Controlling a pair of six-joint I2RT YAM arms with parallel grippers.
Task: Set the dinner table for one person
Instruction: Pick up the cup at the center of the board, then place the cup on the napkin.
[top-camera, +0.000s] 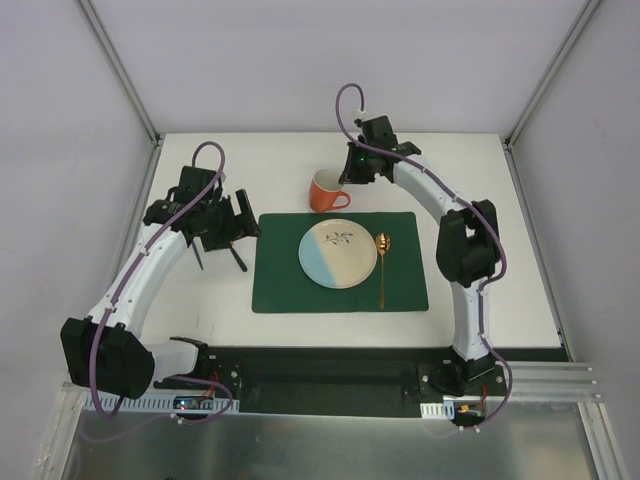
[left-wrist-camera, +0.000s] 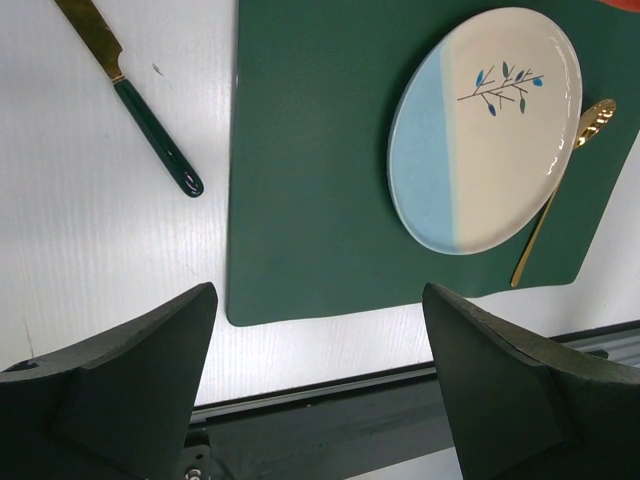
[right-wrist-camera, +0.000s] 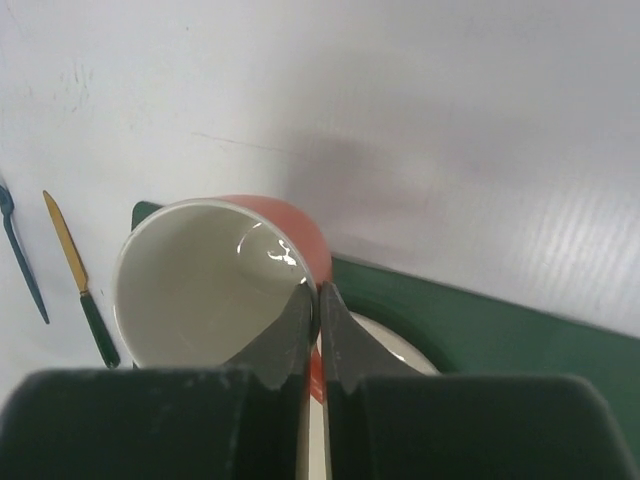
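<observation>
White dinner table (top-camera: 480, 180) carries a green placemat (top-camera: 280, 285) at its middle, with a plate (top-camera: 338, 253) and gold spoon (top-camera: 382, 265) on it. Right pincer (right-wrist-camera: 318, 300) is clamped on the orange mug (right-wrist-camera: 200, 270) rim at the placemat's 12 o'clock. Left pincer (left-wrist-camera: 318, 295) hangs spread apart at its 9 o'clock, near a knife (left-wrist-camera: 150, 130)

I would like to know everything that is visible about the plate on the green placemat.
The plate is round, shallow and glossy, seemingly ceramic. Its face is cream, with a pale blue part on one side and a small painted twig with blue leaves. It is empty and lies flat at about the middle of the dark green placemat. A gold spoon lies close along its right side; whether they touch is unclear.
</observation>
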